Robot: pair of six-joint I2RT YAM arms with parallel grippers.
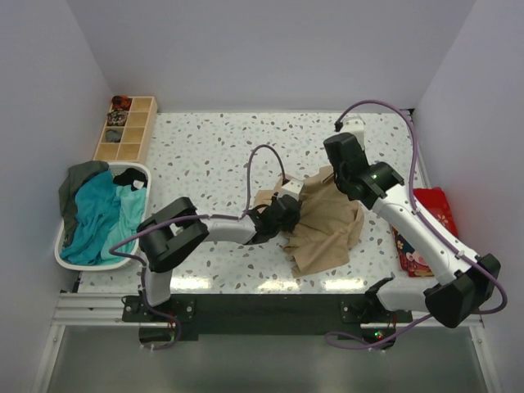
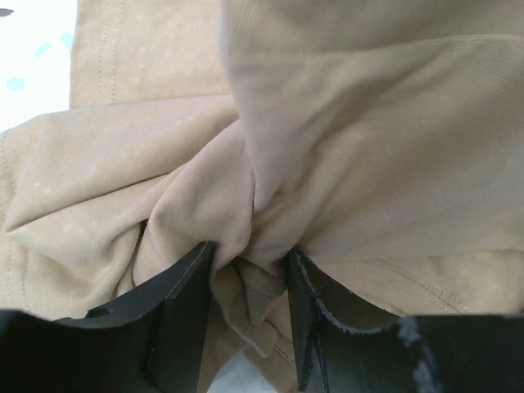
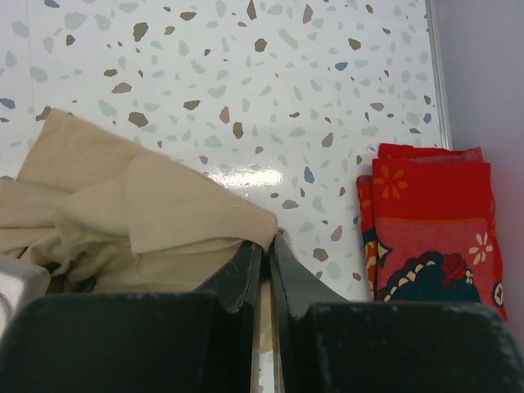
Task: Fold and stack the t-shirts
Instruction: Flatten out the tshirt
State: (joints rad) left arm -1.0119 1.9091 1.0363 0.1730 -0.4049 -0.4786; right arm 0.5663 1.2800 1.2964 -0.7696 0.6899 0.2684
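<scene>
The sandy-beige t-shirt (image 1: pixel 327 233) lies crumpled on the speckled table, right of centre. My left gripper (image 1: pixel 285 214) is at its left edge. In the left wrist view its jaws (image 2: pixel 250 274) are partly open around a bunched fold of the beige t-shirt (image 2: pixel 368 164). My right gripper (image 1: pixel 342 176) holds the shirt's far part raised. In the right wrist view it (image 3: pixel 267 244) is shut on a hemmed edge of the shirt (image 3: pixel 164 213). A teal t-shirt (image 1: pixel 97 217) and a dark grey-green one (image 1: pixel 78 182) lie in the white basket (image 1: pixel 92 264).
A folded red patterned cloth (image 1: pixel 427 219) lies at the table's right edge, also in the right wrist view (image 3: pixel 434 221). A wooden compartment box (image 1: pixel 127 129) stands at the back left. The basket sits at the left edge.
</scene>
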